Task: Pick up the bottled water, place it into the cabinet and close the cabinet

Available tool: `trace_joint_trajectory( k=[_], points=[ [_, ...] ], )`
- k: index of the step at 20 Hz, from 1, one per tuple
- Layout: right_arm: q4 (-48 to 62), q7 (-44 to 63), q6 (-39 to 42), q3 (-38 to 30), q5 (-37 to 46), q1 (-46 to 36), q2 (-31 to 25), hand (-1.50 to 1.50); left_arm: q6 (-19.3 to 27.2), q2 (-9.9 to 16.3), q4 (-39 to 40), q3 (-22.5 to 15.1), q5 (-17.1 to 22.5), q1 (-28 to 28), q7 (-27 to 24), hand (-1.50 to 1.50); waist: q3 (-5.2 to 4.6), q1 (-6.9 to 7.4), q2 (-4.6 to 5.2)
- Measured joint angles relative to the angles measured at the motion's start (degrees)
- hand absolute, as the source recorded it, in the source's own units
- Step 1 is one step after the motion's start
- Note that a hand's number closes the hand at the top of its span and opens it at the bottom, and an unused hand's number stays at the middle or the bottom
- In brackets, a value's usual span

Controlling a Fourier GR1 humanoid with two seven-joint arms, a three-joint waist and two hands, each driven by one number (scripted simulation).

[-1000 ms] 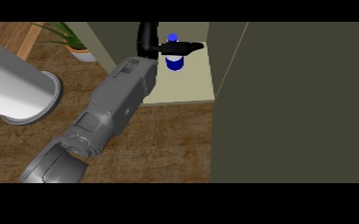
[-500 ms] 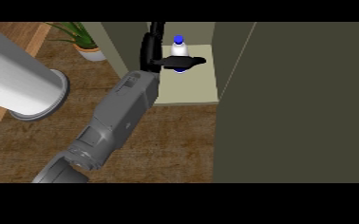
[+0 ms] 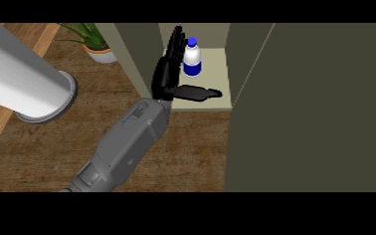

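Reaching up from the lower left of the head view, one grey forearm [image 3: 125,149] is ending in a black hand [image 3: 167,74] that is sitting at the cabinet's mouth. Which arm this is cannot be told for sure; it is coming in left of centre, so it is likely the robot's left. Its fingers [image 3: 175,45] are lying straight and close together, pointing away from the robot, while the thumb [image 3: 195,93] is sticking out sideways to the right. Nothing is being pinched or gripped.

Just right of the fingers, the bottled water [image 3: 192,58] is standing upright on the pale cabinet shelf [image 3: 213,74], beyond the thumb. It seems to be beside the fingers rather than enclosed by them; whether they are touching is unclear.

Further right of the hand, the dark cabinet door [image 3: 308,109] is hanging open and filling much of the view. Left of the hand are a potted plant [image 3: 92,40] and a large white cylinder [image 3: 29,79] on the wooden counter [image 3: 191,149].

Judging by this, the bottle is already placed inside. What appears left is drawing the hand clear and swinging the door shut. No other hand is showing.
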Motion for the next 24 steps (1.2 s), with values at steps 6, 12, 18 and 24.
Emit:
trace_joint_trajectory(
  k=[6, 12, 18, 24],
  points=[
    [-0.3, 0.4, -0.9, 0.4, 0.8, -0.1, -0.1, -1.5, -1.2, 0.7, -15.3, -4.6, -1.1, 10.6, 1.9, -1.5, 0.02, 0.82, -0.1],
    [-0.8, 0.1, 0.6, 1.6, 2.8, -0.3, -2.2, -1.5, -1.5, 4.5, -30.7, -8.6, -1.9, 21.4, 5.6, 1.5, 0.02, 1.05, -0.09],
    [-2.0, -0.9, 5.4, 3.6, 5.9, 1.1, -7.6, 1.5, -2.3, 10.1, -42.3, -11.0, -1.8, 31.5, 8.2, 1.5, -0.04, 0.93, -0.11],
    [-2.3, -1.9, 10.1, 7.6, 7.2, 0.9, -12.4, 1.5, -1.7, 15.5, -51.5, -9.6, -1.4, 39.4, 8.8, -1.5, -0.04, 0.7, -0.15]
  ],
)
